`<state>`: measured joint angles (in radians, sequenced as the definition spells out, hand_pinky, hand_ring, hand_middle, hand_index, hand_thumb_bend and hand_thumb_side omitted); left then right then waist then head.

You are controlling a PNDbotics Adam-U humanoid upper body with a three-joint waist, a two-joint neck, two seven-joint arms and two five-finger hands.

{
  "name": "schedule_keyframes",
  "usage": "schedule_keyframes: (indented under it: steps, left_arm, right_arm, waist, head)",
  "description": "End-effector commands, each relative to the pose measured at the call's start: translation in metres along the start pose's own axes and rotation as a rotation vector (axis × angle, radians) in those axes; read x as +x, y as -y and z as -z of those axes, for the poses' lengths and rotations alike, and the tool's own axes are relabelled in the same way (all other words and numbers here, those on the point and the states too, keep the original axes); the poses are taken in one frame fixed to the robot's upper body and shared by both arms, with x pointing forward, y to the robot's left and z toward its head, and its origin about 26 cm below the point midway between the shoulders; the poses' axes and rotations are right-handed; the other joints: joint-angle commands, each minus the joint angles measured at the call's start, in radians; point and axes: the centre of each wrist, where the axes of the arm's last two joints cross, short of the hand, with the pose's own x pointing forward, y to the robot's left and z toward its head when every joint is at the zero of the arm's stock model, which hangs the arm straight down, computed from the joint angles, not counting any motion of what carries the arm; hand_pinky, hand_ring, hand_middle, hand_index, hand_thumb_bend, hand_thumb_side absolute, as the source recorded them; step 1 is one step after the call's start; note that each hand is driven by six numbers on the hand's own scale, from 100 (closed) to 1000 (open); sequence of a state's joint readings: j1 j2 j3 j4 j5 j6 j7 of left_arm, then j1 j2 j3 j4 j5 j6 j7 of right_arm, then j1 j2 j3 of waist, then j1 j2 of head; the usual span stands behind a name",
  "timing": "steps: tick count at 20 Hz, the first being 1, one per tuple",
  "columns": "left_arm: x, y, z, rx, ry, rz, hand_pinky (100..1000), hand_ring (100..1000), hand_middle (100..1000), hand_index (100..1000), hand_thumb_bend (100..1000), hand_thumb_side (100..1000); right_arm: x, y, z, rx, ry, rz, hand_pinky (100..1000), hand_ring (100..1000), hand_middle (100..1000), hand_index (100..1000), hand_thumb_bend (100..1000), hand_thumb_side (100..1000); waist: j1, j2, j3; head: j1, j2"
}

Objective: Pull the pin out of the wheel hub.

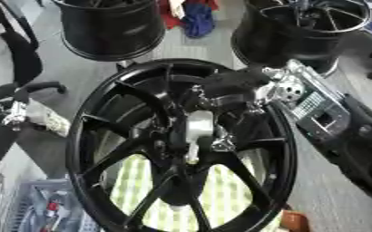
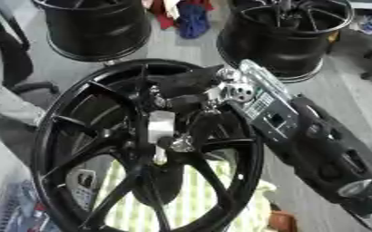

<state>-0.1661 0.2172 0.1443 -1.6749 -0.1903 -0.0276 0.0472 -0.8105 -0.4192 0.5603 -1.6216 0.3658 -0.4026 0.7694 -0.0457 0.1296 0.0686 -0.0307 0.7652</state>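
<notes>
Nearest my camera lies the black wheel hub (image 1: 181, 149), flat, spokes facing me. At its centre I see the pin (image 1: 197, 131) (a silver-white cylinder). Right hand (image 2: 189, 88) reaches in from the right, fingers (image 1: 209, 102) curled over the pin's upper end. Two more black rims (image 1: 114, 29) stand behind on the floor.

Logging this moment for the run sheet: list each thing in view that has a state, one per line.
wheel hub: lying flat, spokes facing the camera.
pin: pale, at the hub centre, not yet pulled out.
right hand: at the hub centre, over the pin's top; finger state unclear.
left hand: at the far left edge of the view.
two far wheels: lying flat on the floor.
</notes>
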Motion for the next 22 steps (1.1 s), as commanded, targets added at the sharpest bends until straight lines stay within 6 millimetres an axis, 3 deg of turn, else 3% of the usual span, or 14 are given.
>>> schedule_keyframes:
  steps: [1, 8, 12, 18, 22]
  left_arm:
    - [0.006, -0.002, 0.004, 0.0, 0.027, 0.005, 551, 685, 694, 799, 280, 632]
    - [0.005, -0.003, 0.003, 0.0, 0.023, 0.009, 550, 687, 694, 799, 280, 631]
    - [0.004, -0.005, 0.002, 0.001, 0.018, 0.017, 550, 687, 694, 799, 280, 631]
    - [0.003, -0.009, 0.002, 0.014, 0.012, 0.029, 550, 688, 695, 799, 281, 631]
    - [0.003, -0.011, 0.002, 0.025, 0.011, 0.029, 550, 689, 695, 799, 282, 631]
  right_arm:
    - [0.007, 0.019, -0.008, -0.023, 0.017, -0.071, 519, 505, 621, 755, 100, 130]
    - [0.018, 0.044, -0.017, -0.063, 0.029, -0.101, 524, 510, 623, 755, 100, 131]
    - [0.023, 0.064, -0.034, -0.094, 0.023, -0.097, 525, 510, 624, 756, 100, 127]
    - [0.031, 0.082, -0.1, -0.236, -0.111, -0.089, 529, 514, 625, 758, 100, 108]
    - [0.031, 0.065, -0.169, -0.375, -0.332, -0.061, 531, 515, 625, 759, 100, 100]
  waist:
    - [0.002, -0.014, -0.001]
    - [-0.002, -0.02, -0.005]
    - [-0.009, -0.027, -0.013]
    - [-0.016, -0.03, -0.032]
    - [-0.018, -0.027, -0.038]
  head:
    - [0.0, 0.005]
    - [0.003, 0.005]
    - [0.009, 0.005]
    - [0.032, 0.005]
    - [0.045, 0.005]
